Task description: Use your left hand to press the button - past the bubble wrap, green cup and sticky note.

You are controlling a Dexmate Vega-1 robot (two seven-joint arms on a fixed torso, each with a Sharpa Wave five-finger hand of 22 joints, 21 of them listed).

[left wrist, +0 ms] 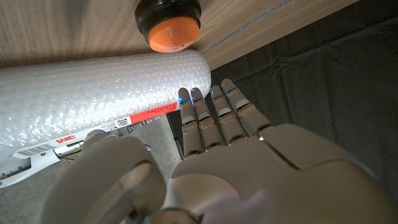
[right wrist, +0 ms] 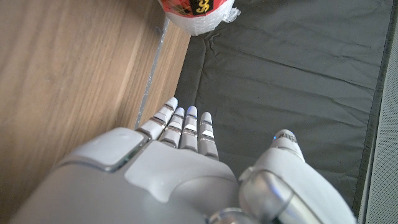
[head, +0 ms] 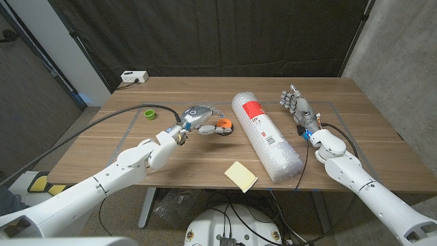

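The orange button (head: 222, 126) on its black base sits mid-table, just left of the long roll of bubble wrap (head: 266, 137). My left hand (head: 198, 117) hovers close beside the button on its left, holding nothing. In the left wrist view its straight fingers (left wrist: 214, 118) stop short of the button (left wrist: 174, 25), with the bubble wrap (left wrist: 93, 93) between them in the picture. The green cup (head: 149, 114) stands behind my left forearm. A yellow sticky note (head: 240, 175) lies near the front edge. My right hand (head: 297, 106) stands open right of the roll.
A white power box (head: 134, 77) sits at the table's back left corner. Thin tape lines (head: 130, 130) mark out a rectangle on the wood. The end of the bubble wrap roll (right wrist: 199, 12) lies beyond my right hand (right wrist: 186, 168). Black curtain hangs behind the table.
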